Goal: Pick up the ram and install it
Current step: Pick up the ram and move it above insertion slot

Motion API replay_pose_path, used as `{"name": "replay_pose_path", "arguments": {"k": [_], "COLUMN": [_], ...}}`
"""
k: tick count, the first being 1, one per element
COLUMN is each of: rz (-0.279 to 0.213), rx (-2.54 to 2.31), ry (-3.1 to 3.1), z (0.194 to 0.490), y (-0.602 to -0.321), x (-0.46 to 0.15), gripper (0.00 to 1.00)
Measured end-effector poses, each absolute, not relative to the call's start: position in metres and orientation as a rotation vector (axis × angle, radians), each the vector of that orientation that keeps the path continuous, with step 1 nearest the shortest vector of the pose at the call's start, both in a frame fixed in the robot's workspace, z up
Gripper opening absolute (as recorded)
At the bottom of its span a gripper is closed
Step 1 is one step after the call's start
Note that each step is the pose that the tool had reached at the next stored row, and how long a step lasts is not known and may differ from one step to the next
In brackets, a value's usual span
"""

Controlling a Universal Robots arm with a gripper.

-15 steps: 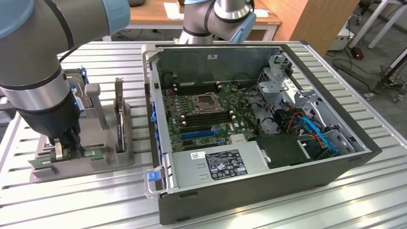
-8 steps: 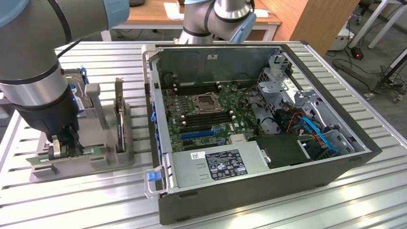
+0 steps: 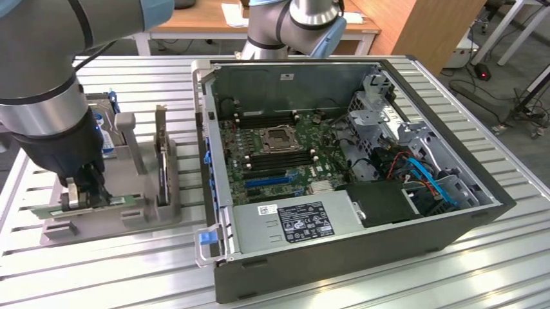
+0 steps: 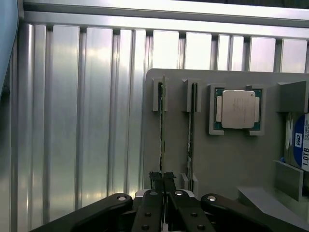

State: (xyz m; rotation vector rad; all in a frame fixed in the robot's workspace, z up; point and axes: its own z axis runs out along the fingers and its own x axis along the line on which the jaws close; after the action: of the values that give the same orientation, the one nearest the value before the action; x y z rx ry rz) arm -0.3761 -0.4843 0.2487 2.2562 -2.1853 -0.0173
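- Green board, thin and narrow: the ram [image 4: 162, 121] is held long edge down above the slot nearest the edge of the grey holder [image 4: 231, 164]. The holder sits on the ribbed metal tabletop [image 3: 103, 270], to the exterior view's left of the open computer case [image 3: 481, 199].
- The gripper [image 3: 86, 196] is down over the holder. In the wrist view the fingers [image 4: 155, 180] are pinched together on the stick's upper edge, one on each flat face. Going by the exterior view, the hold is roughly midway along its length.
- From where I stand the stick looks lifted clear of its slot.
- I'd judge it very light and fairly stiff, but thin enough to flex or crack if twisted. A hold near the middle should keep it from tipping.
- The faces look smooth with small dark chips. A firm pinch on the board suits it better than pressing on the chips, and the contact edge at the bottom is best left untouched.
- A second stick [image 4: 193, 121] stands in the next slot, just beside the first, so there is little room to either side.
- Further along the holder lie a processor [image 4: 237, 108] and a blue-labelled hard drive [image 4: 301, 145], and a taller card [image 3: 161, 154] stands upright. All are apart from the fingers.
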Motion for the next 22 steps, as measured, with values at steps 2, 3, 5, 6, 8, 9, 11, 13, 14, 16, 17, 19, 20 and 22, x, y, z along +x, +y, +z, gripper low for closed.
{"name": "replay_pose_path", "arguments": {"k": [2,3,5,6,8,9,11,13,14,16,17,19,20,22], "rz": [-0.017,-0.017,-0.017,-0.017,-0.017,-0.017,-0.017,-0.017,-0.017,-0.017,-0.017,-0.017,-0.017,-0.017], "rx": [2.256,2.256,2.256,2.256,2.256,2.256,2.256,2.256,2.256,2.256,2.256,2.256,2.256,2.256], "ry": [-2.185,-2.185,-2.185,-2.185,-2.185,-2.186,-2.186,-2.186,-2.186,-2.186,-2.186,-2.186,-2.186,-2.186], "z": [0.252,0.253,0.256,0.257,0.260,0.262,0.265,0.268,0.270,0.273,0.275,0.278,0.280,0.283], "y": [-0.484,-0.484,-0.484,-0.484,-0.484,-0.484,-0.484,-0.484,-0.484,-0.484,-0.484,-0.484,-0.484,-0.484], "x": [-0.376,-0.376,-0.376,-0.376,-0.376,-0.376,-0.376,-0.376,-0.376,-0.376,-0.376,-0.376,-0.376,-0.376], "gripper": [0.11,0.11,0.11,0.11,0.11,0.11,0.11,0.11,0.11,0.11,0.11,0.11,0.11,0.11]}}
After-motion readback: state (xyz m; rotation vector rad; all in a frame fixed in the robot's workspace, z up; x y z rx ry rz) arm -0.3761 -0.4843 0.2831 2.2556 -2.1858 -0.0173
